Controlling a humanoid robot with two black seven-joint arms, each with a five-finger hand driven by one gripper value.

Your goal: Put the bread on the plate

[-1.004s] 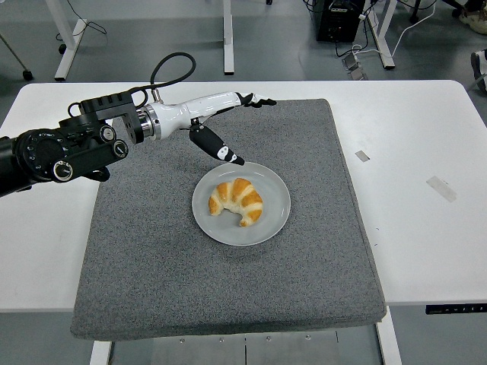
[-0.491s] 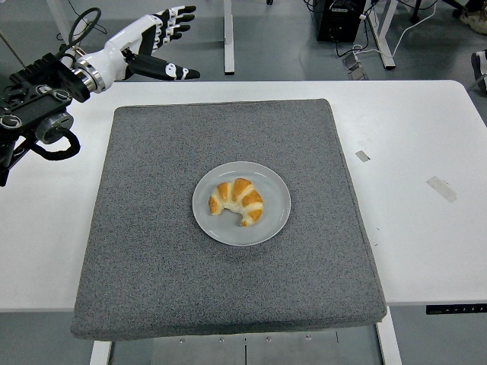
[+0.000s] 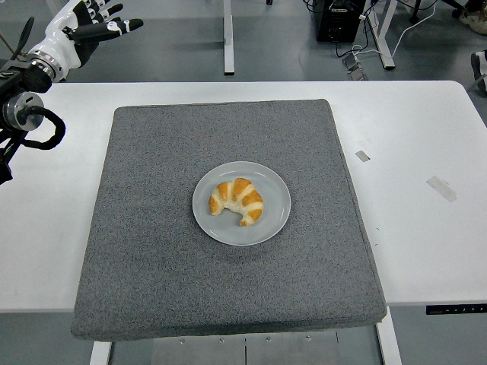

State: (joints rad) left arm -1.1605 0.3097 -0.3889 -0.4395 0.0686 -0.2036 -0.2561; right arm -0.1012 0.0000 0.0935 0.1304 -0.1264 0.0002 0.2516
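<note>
A golden croissant (image 3: 237, 201) with pale stripes lies on the grey round plate (image 3: 274, 222), near the plate's middle. The plate rests at the centre of a grey mat (image 3: 152, 251). My left hand (image 3: 97, 21) is raised at the top left corner, beyond the table's far edge and well away from the plate. Its black fingers (image 3: 118, 27) are spread and hold nothing. The right arm does not show.
The grey mat covers most of the white table (image 3: 426, 228). Two small pieces of tape (image 3: 441, 188) lie on the table to the right of the mat. Desk legs and cables stand on the floor behind.
My left hand has drawn back from just above the plate to the far top left corner, staying open. The croissant and plate have not moved.
</note>
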